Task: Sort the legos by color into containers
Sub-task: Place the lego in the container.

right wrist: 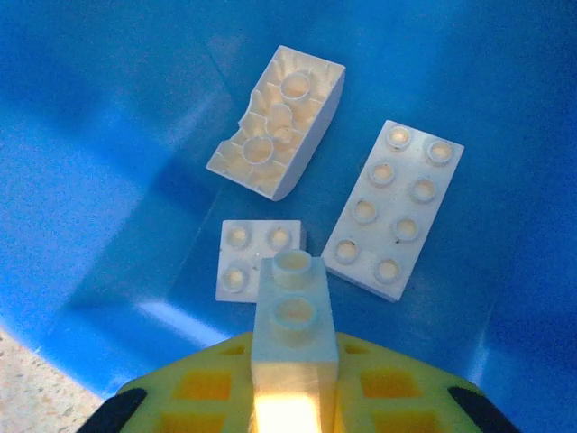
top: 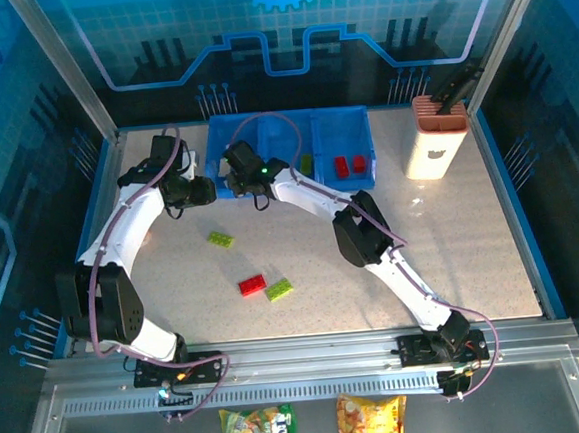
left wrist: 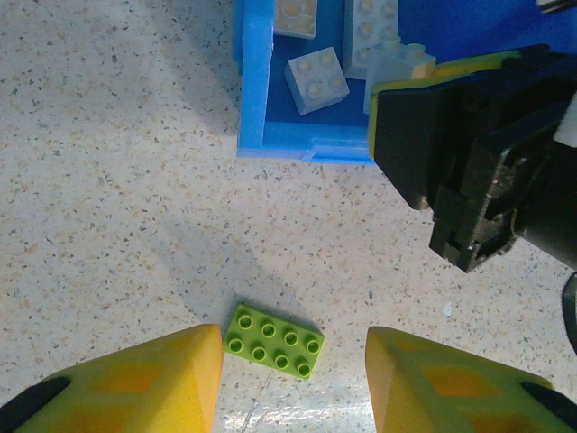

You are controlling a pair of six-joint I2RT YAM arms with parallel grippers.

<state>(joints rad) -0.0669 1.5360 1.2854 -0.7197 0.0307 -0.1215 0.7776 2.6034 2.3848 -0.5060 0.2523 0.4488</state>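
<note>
The blue tray (top: 362, 120) holds three containers side by side. My right gripper (right wrist: 293, 361) hangs over the left one, shut on a small white lego (right wrist: 293, 302). Below it lie three white legos: one upside down (right wrist: 275, 126), a long one (right wrist: 394, 209) and a square one (right wrist: 236, 259). A green lego (top: 306, 162) lies in the middle container and two red ones (top: 352, 163) in the right. My left gripper (left wrist: 293, 352) is open above a green lego (left wrist: 275, 340) on the table, just in front of the tray's corner (left wrist: 257, 135). Loose on the table are a red lego (top: 252, 285) and a green one (top: 279, 288).
A white-and-terracotta holder (top: 436, 137) stands at the back right. Two snack packets (top: 254, 430) lie below the arm bases. My right gripper (left wrist: 451, 153) sits close to the left one, up and to its right. Metal frame posts bound the table's sides.
</note>
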